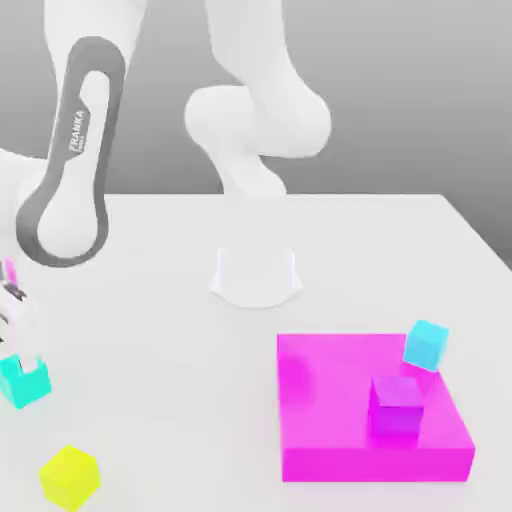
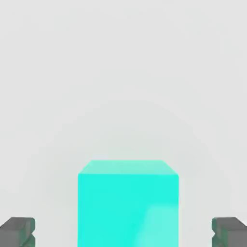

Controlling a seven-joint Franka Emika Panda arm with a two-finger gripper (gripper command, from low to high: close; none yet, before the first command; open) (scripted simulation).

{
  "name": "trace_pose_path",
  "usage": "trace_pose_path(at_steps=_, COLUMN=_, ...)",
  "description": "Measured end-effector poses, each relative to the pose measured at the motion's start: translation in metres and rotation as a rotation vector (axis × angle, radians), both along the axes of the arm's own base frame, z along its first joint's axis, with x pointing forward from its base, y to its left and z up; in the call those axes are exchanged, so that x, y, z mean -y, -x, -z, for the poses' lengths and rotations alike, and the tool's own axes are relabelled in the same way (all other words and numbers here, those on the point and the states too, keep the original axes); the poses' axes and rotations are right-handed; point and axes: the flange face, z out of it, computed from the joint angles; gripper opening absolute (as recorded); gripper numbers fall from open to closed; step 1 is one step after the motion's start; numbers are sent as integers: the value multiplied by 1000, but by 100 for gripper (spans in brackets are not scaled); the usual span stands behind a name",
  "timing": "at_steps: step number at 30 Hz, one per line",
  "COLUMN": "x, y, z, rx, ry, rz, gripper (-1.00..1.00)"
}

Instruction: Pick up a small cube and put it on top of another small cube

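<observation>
1. The gripper sits at the far left edge of the exterior view, low over the white table; its fingers stand well apart, each clear of the cube's sides in the hand view.
2. The teal cube rests on the table at the lower left of the exterior view, directly beneath the gripper; in the hand view it lies midway between the two dark fingertips, with bare table showing on either side; nothing is clamped.
3. A yellow cube lies near the bottom left corner, just below the teal one and apart from it.
4. A magenta platform fills the lower right of the exterior view; a purple cube stands on it; a light blue cube sits tilted at its upper right corner.
5. The arm's white base stands at the frame's centre.
</observation>
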Motion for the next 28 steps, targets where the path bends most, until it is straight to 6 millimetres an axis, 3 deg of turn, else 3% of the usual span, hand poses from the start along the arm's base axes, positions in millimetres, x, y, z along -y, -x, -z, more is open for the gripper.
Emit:
trace_pose_path(at_steps=1, x=-1, y=1, z=9, rx=-1, ry=-1, rz=1, gripper=-100)
trace_pose_path(at_steps=8, x=-1, y=1, z=9, rx=-1, ry=-2, rz=2, gripper=-100)
trace_pose_path(at_steps=13, x=0, y=1, z=-42, rx=0, ry=-3, rz=1, gripper=-100)
trace_pose_path(at_steps=14, x=-5, y=-9, z=-50, rx=1, ry=-5, rz=-12, gripper=-100)
trace_pose_path(at_steps=16, x=-29, y=-56, z=-64, rx=2, ry=-10, rz=-74, gripper=-100)
trace_pose_path(at_steps=20, x=-104, y=-151, z=-92, rx=1, ry=-8, rz=-210, gripper=-100)
trace_pose_path(at_steps=22, x=-120, y=-167, z=-79, rx=0, ry=-5, rz=-235, gripper=-100)
trace_pose_path(at_steps=24, x=-124, y=-171, z=-53, rx=0, ry=-4, rz=-241, gripper=-100)
trace_pose_path(at_steps=25, x=-125, y=-171, z=-42, rx=0, ry=-4, rz=-241, gripper=100)
trace_pose_path(at_steps=28, x=-125, y=-171, z=-42, rx=0, ry=-4, rz=-241, gripper=100)
